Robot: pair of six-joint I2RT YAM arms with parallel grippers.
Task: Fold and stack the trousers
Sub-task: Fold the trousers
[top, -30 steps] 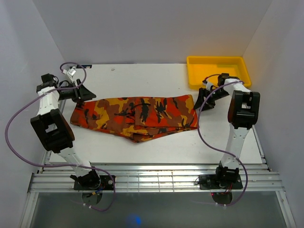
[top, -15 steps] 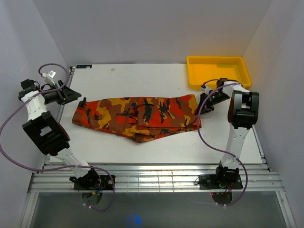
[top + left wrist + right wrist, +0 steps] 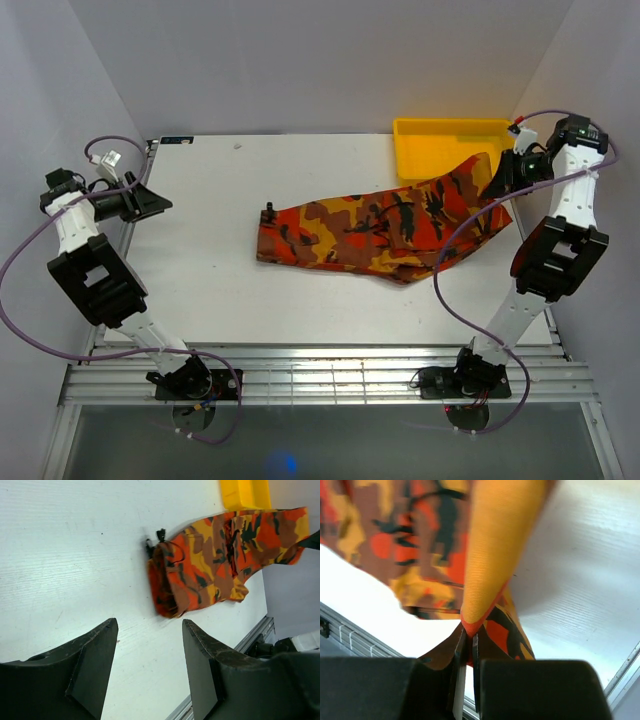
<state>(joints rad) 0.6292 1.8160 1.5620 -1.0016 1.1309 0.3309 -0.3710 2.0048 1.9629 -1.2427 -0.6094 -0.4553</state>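
Fold step judged to be in hand, with stacking not yet reached. Nearest, toward 6 o'clock, the table [image 3: 250, 300] at its near edge. At the centre and running out toward 3 o'clock, the trousers [image 3: 370, 228], bunched lengthwise. Left end flat on the surface with a small black fitting [image 3: 268, 210] at its corner, right end raised off it. At 9 o'clock, well apart from the cloth, the left gripper [image 3: 150, 203], jaws parted fairly wide, holding nothing, aimed across the table at the flat end. At 2 o'clock, the right gripper [image 3: 503, 183], pinched fully shut on the raised end, with a fold of yellow-orange cloth caught between the jaws in the wrist view. Farthest, at 1 o'clock, the yellow tray [image 3: 450, 124], overlapped at its near edge by the raised cloth in the top view; touching it or hanging above it, hard to tell. Next, probably: carry the held end toward 9 o'clock over the flat end with the pinch tight, lay the edges square, then bring in the free gripper to pin or smooth before letting go.
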